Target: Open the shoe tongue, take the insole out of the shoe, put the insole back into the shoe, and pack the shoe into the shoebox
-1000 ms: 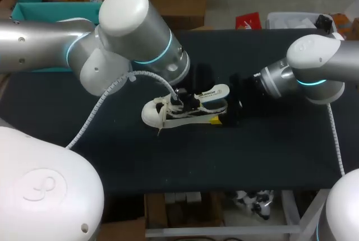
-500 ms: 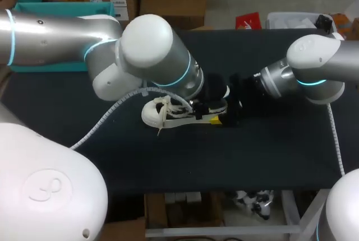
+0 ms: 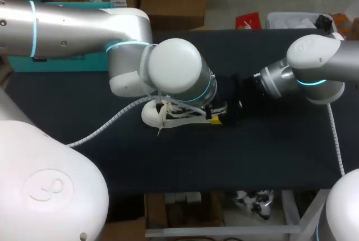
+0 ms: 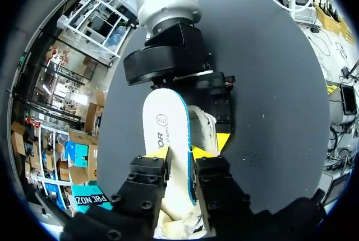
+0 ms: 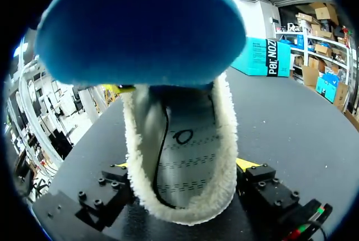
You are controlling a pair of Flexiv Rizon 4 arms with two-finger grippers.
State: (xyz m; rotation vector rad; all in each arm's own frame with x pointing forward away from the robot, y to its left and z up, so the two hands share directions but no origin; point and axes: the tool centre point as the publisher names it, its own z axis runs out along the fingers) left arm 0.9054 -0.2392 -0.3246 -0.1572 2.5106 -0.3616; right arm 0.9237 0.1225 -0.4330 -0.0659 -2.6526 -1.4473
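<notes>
- With left pincer closing around the white foam insole with a blue underside, now hangs over the heel half of the cream, fleece-lined lace-up shoe, no longer back toward the left as a second ago.
- Moves along the insole: a second ago in plain sight in the head view, raised above the shoe; now hidden there beneath the left wrist.
- Shows, in the right wrist view, the insole's blue underside poised just above the shoe's fleece-rimmed opening, its front part already inside it.
- Keeps right pincer where it was, closed on the shoe's heel end from both sides, steadying it on the black surface.
- Leaves the shoe unmoved near the middle of the surface, toe toward the left arm's side.
- Suggests, as a judgement, that the tongue opening and the removal are done and re-insertion is the step in hand, roughly halfway through the task.
- Calls next, most likely, for tipping the insole's heel end down into the opening and sliding it toward the toe; could snag on the fleece rim or fold over.
- Leaves packing undone: teal cardboard box, probably the shoebox, well apart from the shoe, off toward the left arm's side.
</notes>
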